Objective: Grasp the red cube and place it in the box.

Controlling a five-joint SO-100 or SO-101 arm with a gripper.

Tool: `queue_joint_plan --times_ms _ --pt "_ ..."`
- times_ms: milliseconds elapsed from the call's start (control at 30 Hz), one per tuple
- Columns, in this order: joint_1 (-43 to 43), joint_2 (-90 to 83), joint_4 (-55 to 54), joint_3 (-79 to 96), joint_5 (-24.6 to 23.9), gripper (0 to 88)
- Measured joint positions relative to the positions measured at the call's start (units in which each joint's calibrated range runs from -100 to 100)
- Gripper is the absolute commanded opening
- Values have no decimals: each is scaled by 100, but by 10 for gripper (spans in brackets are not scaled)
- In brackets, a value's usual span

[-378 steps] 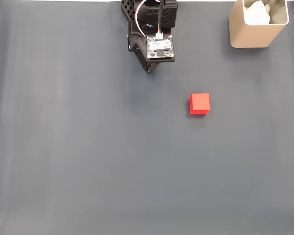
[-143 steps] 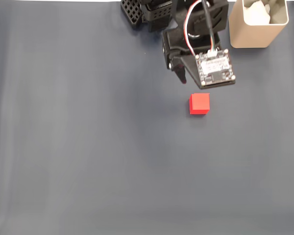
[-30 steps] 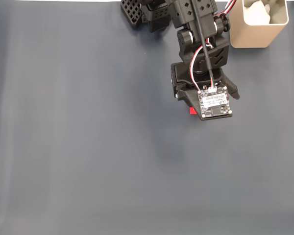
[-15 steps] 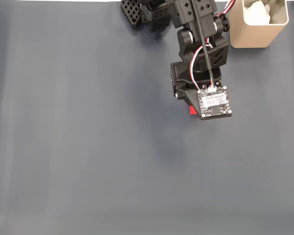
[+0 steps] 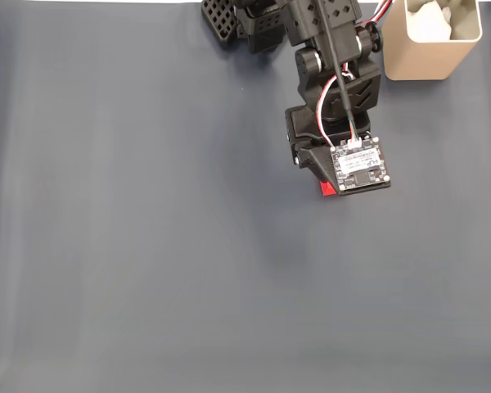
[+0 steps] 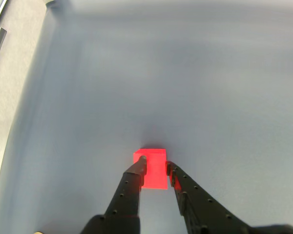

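The red cube [image 6: 154, 170] sits between my two black fingers in the wrist view, and both fingertips [image 6: 139, 163] press against its sides. My gripper [image 6: 155, 165] is shut on it, just above the dark grey mat. In the fixed view the arm [image 5: 335, 90] reaches out from the back edge. Its wrist camera board [image 5: 358, 166] covers the gripper, so only a red corner of the cube [image 5: 327, 189] shows at the board's lower left. The beige box [image 5: 421, 61] stands at the back right corner with something white inside, well behind and right of the cube.
The dark grey mat [image 5: 147, 246] is one flat surface left of and in front of the arm. The arm's black base [image 5: 229, 16] sits at the back edge. In the wrist view a pale strip of table [image 6: 10, 73] borders the mat on the left.
The arm swung from the back centre over the cube and came down on it. In the last second the moving jaw closed in, and the board and cube corner shifted slightly.
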Motion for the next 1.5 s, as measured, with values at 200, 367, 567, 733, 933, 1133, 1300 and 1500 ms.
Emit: queue_joint_plan --times_ms 200,367,567,733,933,1133,1300,1500 --pt "0 0 0 0 59 57" --pt "-8 0 0 0 83 59" --pt "0 0 0 0 98 98" --pt "0 -143 0 0 34 200" --pt "195 -749 0 46 -15 360" --pt "376 -1516 81 537 137 429" --pt "489 -1971 227 792 254 451" --pt "519 -2078 244 801 332 458"
